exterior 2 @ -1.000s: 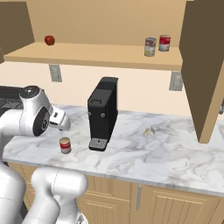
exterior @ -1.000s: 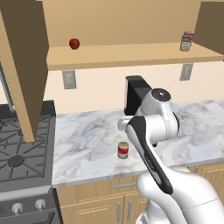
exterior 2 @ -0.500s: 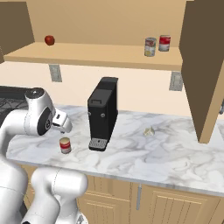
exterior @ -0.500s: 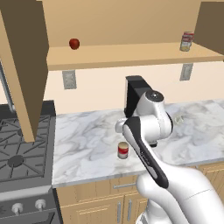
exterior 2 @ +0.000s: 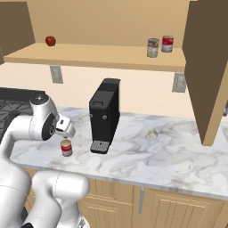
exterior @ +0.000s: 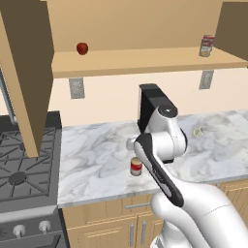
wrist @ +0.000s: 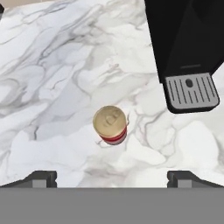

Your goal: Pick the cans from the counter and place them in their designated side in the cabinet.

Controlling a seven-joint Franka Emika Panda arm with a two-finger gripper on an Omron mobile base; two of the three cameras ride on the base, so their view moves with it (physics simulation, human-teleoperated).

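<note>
Lowered gripper (wrist: 112, 177), fingers spread, over cylindrical red-banded can (wrist: 110, 125).

Red-banded can (wrist: 110, 125) upright on marble counter (wrist: 52, 78) beside black coffee machine (wrist: 186, 48).

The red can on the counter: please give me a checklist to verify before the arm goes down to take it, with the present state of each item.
1. Tool open wide: ok, the two finger tips stand far apart in the hand view.
2. Tool empty: ok, nothing between the finger tips.
3. Red can upright on the counter: ok, its pale top faces the hand camera.
4. Can lined up between the fingers: ok, roughly centred.
5. Room beside the coffee machine: ok, a bare strip of marble lies between them.
6. Space on the cabinet shelf beside the two cans there: ok.
</note>
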